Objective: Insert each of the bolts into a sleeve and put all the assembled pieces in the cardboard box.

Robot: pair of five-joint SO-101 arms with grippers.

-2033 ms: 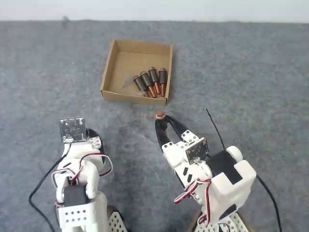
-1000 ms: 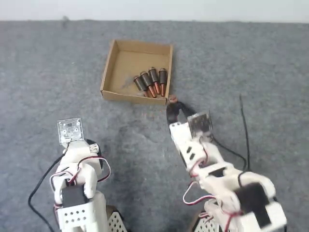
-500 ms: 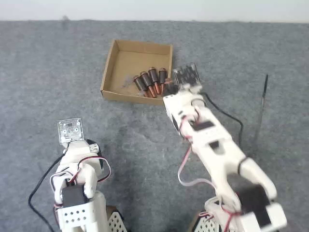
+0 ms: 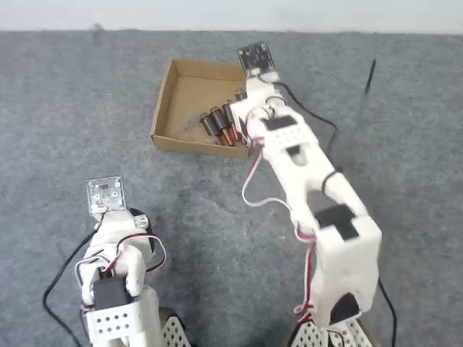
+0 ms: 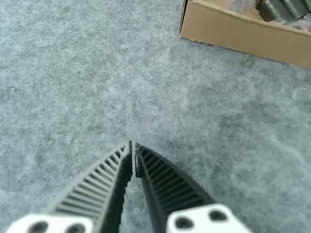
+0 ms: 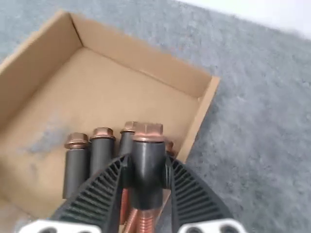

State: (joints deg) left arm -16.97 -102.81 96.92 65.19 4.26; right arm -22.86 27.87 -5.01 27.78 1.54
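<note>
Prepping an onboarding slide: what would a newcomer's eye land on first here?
First, the right gripper, stretched out over the cardboard box and clamped on a bolt-and-sleeve piece. Next, the row of finished pieces lying side by side in the box's near right corner. The left gripper sits shut above the gray carpet, back from the box.
</note>
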